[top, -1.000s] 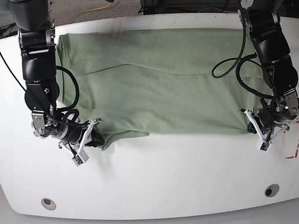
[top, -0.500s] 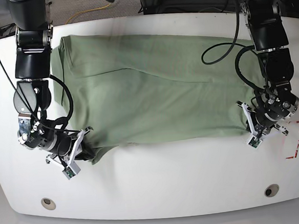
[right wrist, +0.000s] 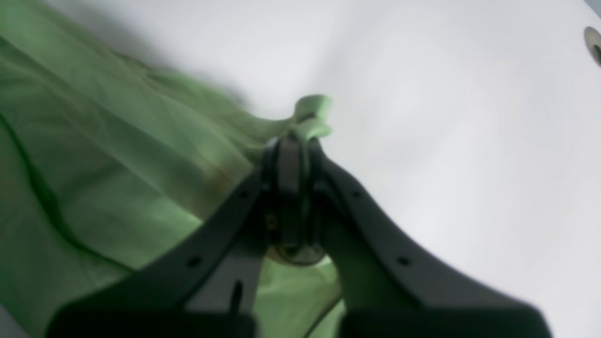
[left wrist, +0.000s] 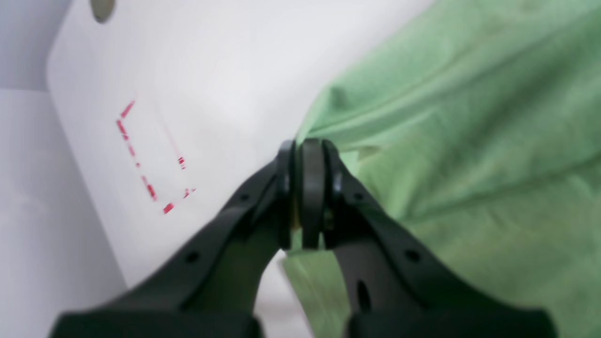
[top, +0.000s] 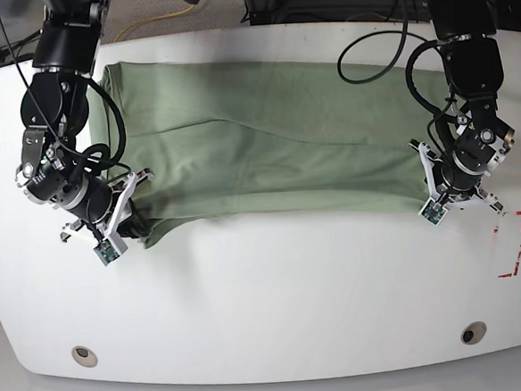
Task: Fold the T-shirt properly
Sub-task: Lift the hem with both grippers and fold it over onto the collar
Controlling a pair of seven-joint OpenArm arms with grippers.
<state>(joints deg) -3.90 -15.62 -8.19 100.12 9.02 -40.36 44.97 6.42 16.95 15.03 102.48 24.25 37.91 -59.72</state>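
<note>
t-shirt (top: 266,141) hem lifted back, pinched in both claws.

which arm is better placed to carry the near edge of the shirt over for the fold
Neither alone. The left end effector and the right end effector are each shut on a near corner of the T-shirt, at opposite ends of one edge, so both should probably carry it together.

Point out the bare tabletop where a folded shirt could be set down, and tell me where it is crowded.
Free: the wide white table strip between the T-shirt near edge and the table's front rim, from the left hole to the red tape marks. Crowded: the far half under the shirt, and its near corners, pinched by the left gripper and right gripper.
</note>
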